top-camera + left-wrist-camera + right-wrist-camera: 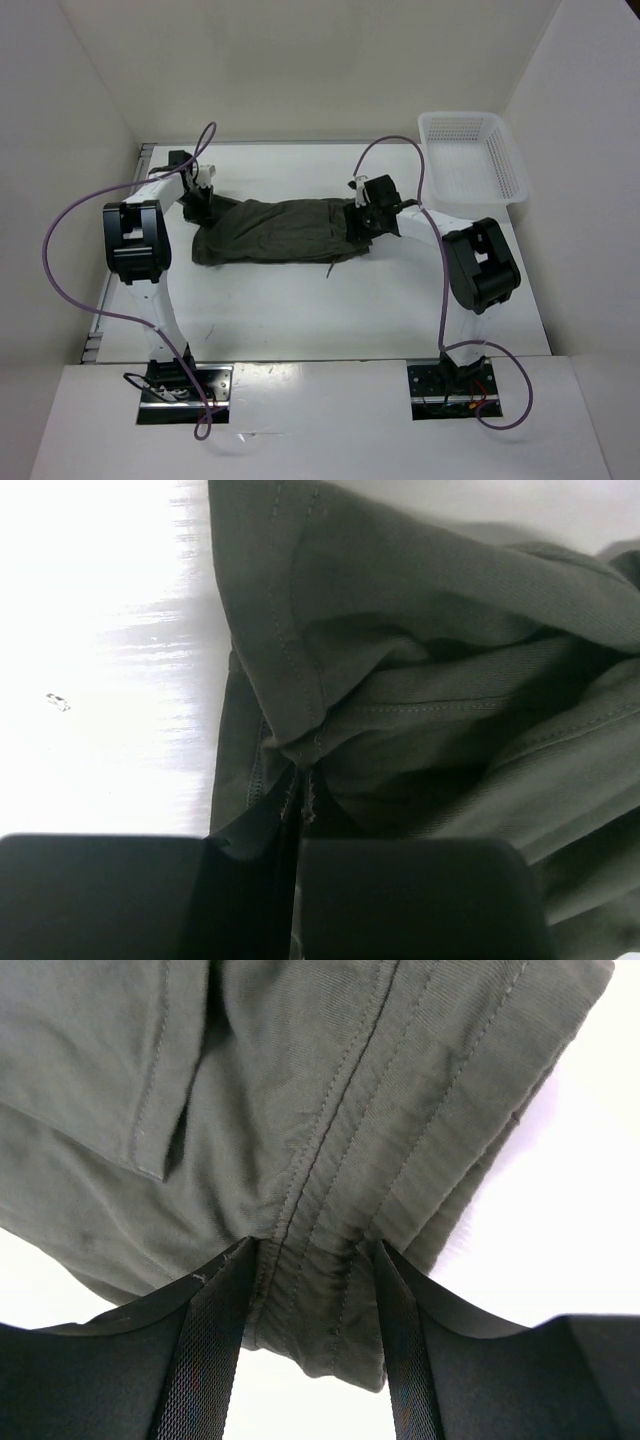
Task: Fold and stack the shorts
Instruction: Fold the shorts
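The dark olive shorts (pixel 275 230) lie stretched out and wrinkled across the middle of the white table. My left gripper (pixel 203 203) is at their left end. In the left wrist view its jaws (pixel 293 842) are shut on a stitched hem of the shorts (pixel 420 660). My right gripper (pixel 362 218) is at their right end. In the right wrist view its fingers (pixel 215 1340) stand on both sides of a seamed band of the shorts (pixel 330 1160), and the cloth between them is bunched. The cloth lies on the table there.
A white plastic mesh basket (pixel 470 155) stands at the back right corner of the table. White walls close in the left, back and right sides. Purple cables loop over both arms.
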`<state>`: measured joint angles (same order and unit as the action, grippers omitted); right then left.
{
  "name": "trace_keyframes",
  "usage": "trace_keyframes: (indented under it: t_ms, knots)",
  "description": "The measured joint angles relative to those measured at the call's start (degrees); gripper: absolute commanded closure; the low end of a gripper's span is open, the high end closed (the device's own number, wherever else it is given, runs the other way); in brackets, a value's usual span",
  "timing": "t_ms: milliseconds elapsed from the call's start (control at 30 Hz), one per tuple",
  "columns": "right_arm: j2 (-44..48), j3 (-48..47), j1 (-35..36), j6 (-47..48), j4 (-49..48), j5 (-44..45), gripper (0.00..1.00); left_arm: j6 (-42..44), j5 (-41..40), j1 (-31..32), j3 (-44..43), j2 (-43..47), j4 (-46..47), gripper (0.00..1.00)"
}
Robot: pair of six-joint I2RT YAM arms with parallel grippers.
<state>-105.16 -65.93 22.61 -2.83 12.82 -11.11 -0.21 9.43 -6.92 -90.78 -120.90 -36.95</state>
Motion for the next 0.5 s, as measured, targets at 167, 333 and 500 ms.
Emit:
trace_keyframes:
  t_ms: [167, 333, 500]
  knots:
    - [1.97, 3.15, 0.13, 4.63, -0.9, 2.8, 0.45, -0.02, -0.66, 0.07, 0.15, 1.33, 0.57, 1.0]
    - [4.02, 5.62, 0.13, 8.68, -1.64, 4.52, 0.45, -0.02, -1.73, 0.37, -2.16, 4.7, 0.61, 1.0]
    - [4.94, 5.95, 0.13, 11.19, -1.64, 4.92, 0.45, -0.02, -2.29, 0.83, -4.17, 6.73, 1.36, 1.0]
